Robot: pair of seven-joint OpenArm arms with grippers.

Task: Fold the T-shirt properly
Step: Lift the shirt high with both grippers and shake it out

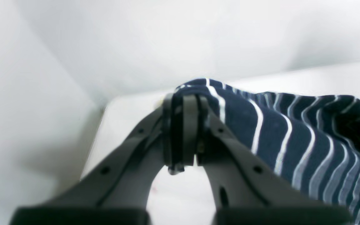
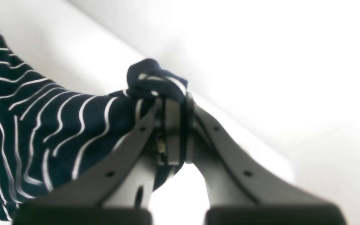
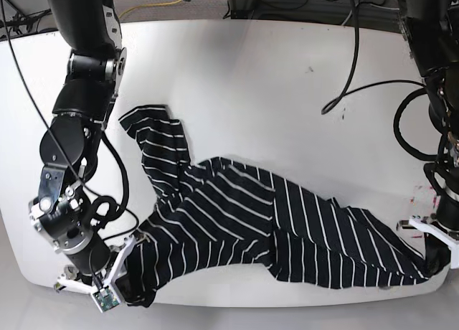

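The T-shirt (image 3: 244, 222), black with thin white stripes, hangs rumpled and stretched between my grippers, above the front of the white table (image 3: 251, 72). One sleeve (image 3: 154, 129) reaches toward the back left. At the front right edge my left gripper (image 3: 436, 260) is shut on a corner of the cloth; the left wrist view shows the fabric (image 1: 292, 131) pinched in that gripper (image 1: 183, 98) and trailing off to the right. At the front left my right gripper (image 3: 133, 285) is shut on the other end, where the right wrist view shows bunched fabric (image 2: 42, 125) clamped in the gripper (image 2: 173, 104).
A black cable (image 3: 351, 79) loops over the table's right side, and more cables lie beyond the back edge. Both grippers are held well above the front of the table. A small dark mark (image 3: 310, 69) is on the tabletop.
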